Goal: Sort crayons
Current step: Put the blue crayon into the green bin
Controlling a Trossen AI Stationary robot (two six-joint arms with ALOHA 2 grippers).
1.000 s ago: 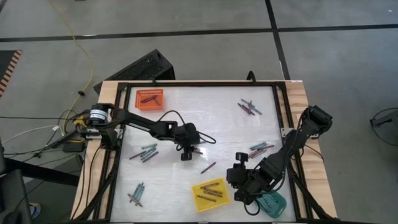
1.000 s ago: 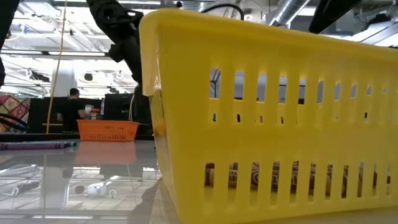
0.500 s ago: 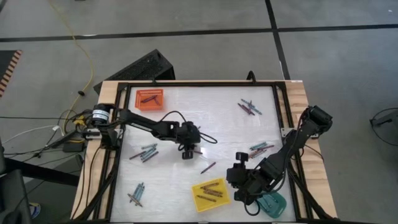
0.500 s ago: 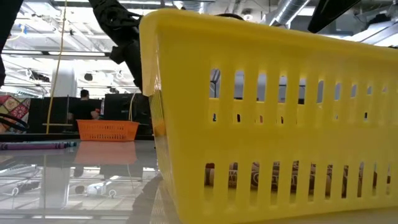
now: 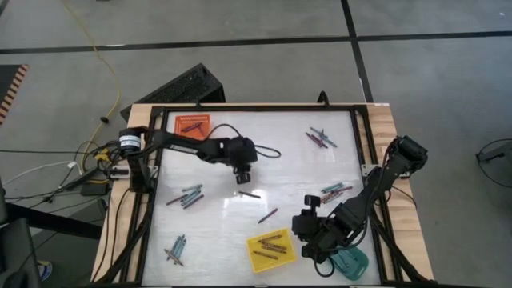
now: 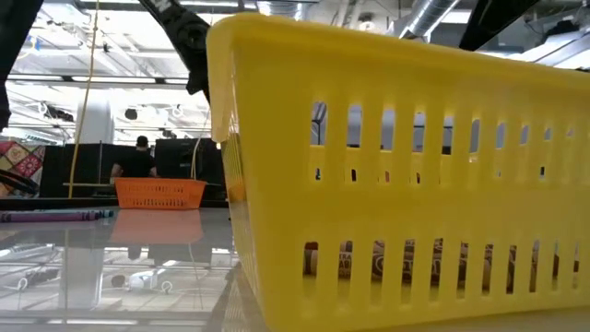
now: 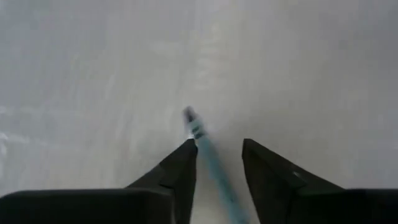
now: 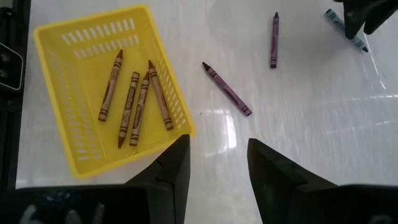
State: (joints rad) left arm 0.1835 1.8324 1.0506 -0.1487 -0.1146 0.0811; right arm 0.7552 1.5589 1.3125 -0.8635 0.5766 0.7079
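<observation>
My left gripper (image 5: 244, 175) is over the middle of the table, open over a teal-blue crayon (image 7: 207, 157); gripper and crayon also show far off in the right wrist view (image 8: 346, 27). My right gripper (image 5: 318, 240) is open and empty at the near right, between the yellow tray (image 5: 270, 250) and the teal tray (image 5: 352, 262). The yellow tray (image 8: 62, 37) holds several brown crayons (image 8: 134, 99). Two purple crayons (image 8: 227, 89) (image 8: 273, 40) lie flat on the table beyond it. My left gripper straddles the teal-blue crayon's shaft (image 7: 210, 163) with its two fingers, which point down from above. The crayon runs along the gap, slanted, and its tip (image 7: 188, 114) sticks out past the fingertips. It lies on the table.
An orange tray (image 5: 193, 126) with dark crayons stands at the far left. Crayon groups lie at the far right (image 5: 322, 138), right (image 5: 336, 190), left (image 5: 186, 196) and near left (image 5: 175, 250). The yellow tray (image 6: 396, 184) fills most of the low view.
My left gripper has risen and gone toward the table's far edge, empty. A dark crayon stays on the table where the gripper was.
</observation>
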